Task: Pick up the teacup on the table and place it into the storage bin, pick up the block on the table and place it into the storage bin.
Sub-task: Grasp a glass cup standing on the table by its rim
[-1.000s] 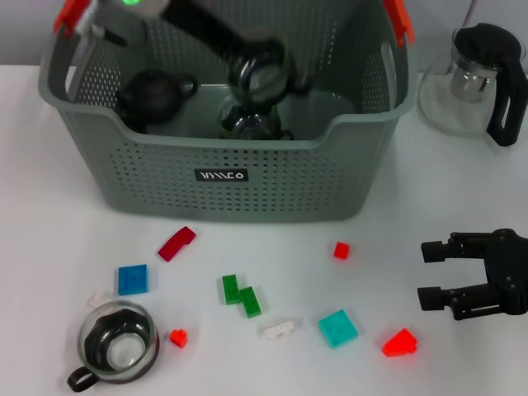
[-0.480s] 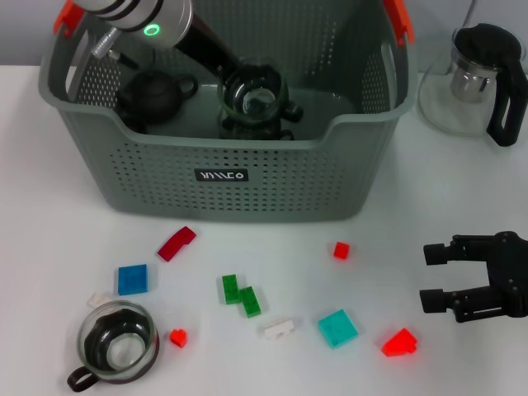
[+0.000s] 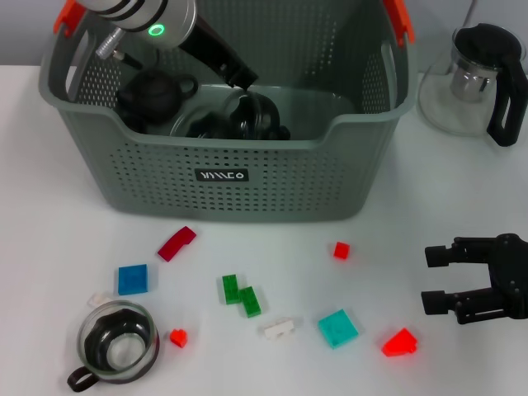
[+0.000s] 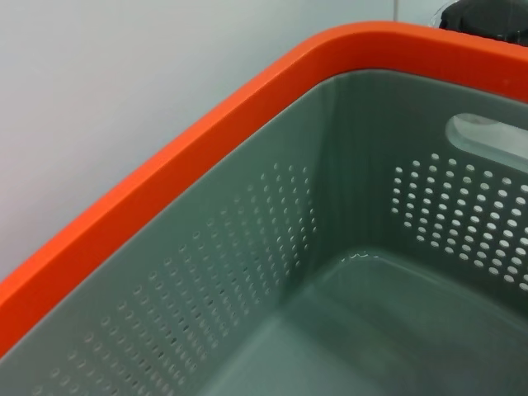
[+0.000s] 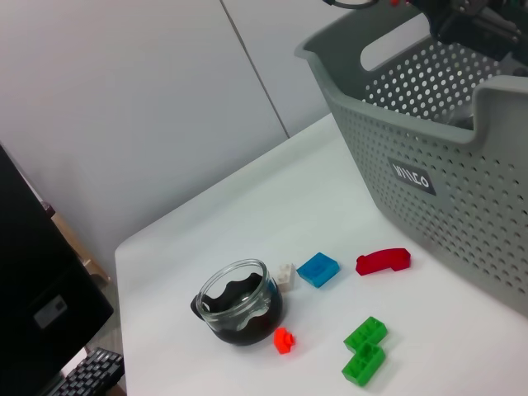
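The glass cup that hung high over the storage bin (image 3: 223,177) a moment ago now lies low inside it, beside a dark teapot (image 3: 153,93), and the left arm has come down a little. The big grey bin sits at the back of the white worktop (image 3: 66,231). I cannot tell if the left hand is released or clenched. The right hand (image 3: 443,279) waits low on the right side with its fingers spread apart and nothing in them. Another teacup (image 3: 117,342) stands on the worktop near the front left, so the left arm is nearer to it. The red block (image 3: 400,342) lies just beside the right hand, a little in front of it. The right arm is nearest to that block, so I think it should take it.
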Controlling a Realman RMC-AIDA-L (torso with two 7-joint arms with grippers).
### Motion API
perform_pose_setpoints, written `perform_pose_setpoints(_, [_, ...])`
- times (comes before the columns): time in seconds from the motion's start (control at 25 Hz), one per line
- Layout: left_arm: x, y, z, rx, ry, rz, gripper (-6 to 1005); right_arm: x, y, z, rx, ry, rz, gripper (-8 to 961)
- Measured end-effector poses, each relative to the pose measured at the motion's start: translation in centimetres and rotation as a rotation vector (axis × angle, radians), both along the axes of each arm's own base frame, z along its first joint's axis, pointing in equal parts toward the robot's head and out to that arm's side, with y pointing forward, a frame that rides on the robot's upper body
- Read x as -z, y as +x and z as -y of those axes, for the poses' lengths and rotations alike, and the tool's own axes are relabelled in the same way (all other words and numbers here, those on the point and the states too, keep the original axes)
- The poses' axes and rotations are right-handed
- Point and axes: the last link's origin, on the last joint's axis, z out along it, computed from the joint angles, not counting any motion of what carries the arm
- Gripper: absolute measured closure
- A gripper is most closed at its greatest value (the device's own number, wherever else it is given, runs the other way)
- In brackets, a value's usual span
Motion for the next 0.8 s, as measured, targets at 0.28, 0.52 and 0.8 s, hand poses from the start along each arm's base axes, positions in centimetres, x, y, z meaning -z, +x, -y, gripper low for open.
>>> perform_pose_setpoints(0.28, [-1.1,1.1,0.4,0.014,0.035,0.125,514,-0.1,-0.1,-0.1,-0.002,0.004,-0.001,38])
perform_pose_setpoints(0.52, [-6.9,0.4,4.0,0.077,-0.015,0.703,470,-0.1,-0.1,-0.3,0.000,0.010,0.000,38])
perform_pose_setpoints(0.8, [-12.4,-5.5,9.6,0.255,-0.119,1.412,469,-0.1,-0.2,-0.4,-0.007,0.019,-0.003,38])
